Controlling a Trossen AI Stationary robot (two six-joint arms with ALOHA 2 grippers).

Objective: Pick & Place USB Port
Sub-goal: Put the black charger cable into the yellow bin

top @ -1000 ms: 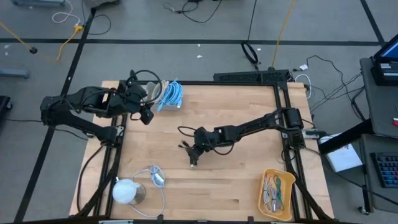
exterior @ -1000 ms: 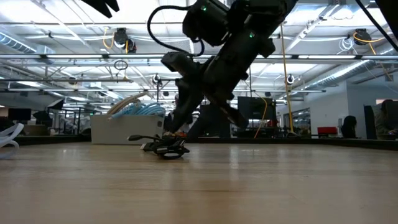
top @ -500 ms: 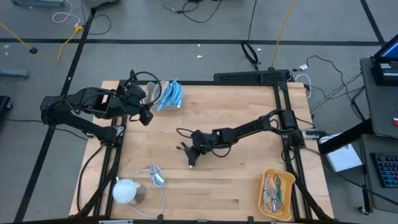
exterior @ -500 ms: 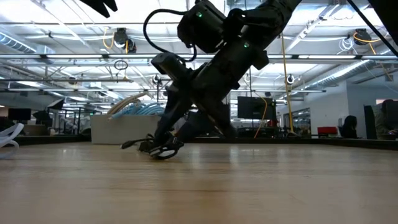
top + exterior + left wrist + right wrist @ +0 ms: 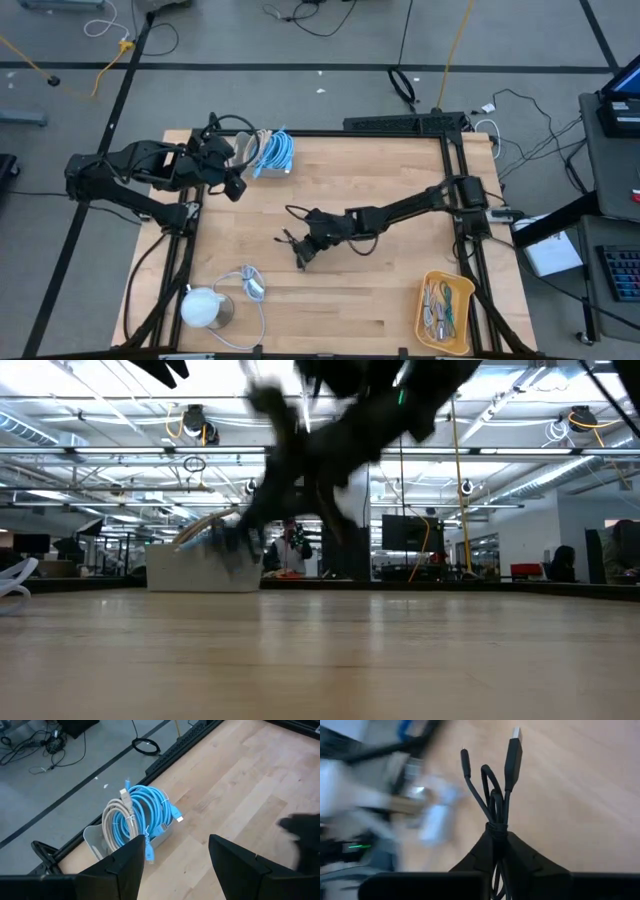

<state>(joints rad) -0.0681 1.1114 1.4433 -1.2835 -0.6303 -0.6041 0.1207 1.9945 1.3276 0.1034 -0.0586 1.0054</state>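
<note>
- Right gripper sits over the middle of the table, arm stretched low across the wood. Jaws pinched tight on a bundled black USB cable; the right wrist view shows the two fingers meeting around the bundle at its tie.
- Cable sticks straight out ahead of the jaws: the flat USB plug and a thinner plug end both point away from the fingertips, with a small loop between them. Gripping at the tie keeps the loops together, so nothing trails loose. That reading is my judgement.
- In the low view the arm and its load are blurred and clear of the table surface, so the cable looks lifted rather than resting. Judged: pick done, carry under way.
- Left gripper waits near the far-left corner, jaws wide with nothing between them. Just ahead of its fingers stands a white bin holding coiled blue cables and a beige cable.
- A yellow tray of small cables sits at the near-right corner, to the right of the right jaws and nearer the front. A white round object with a pale cable lies at the near-left.
- Which container is the drop point I cannot tell from the task line; both already hold cables.
- Risk, judged: the bundle is held only by a narrow pinch, so a quick swing could twist it in the jaws.
</note>
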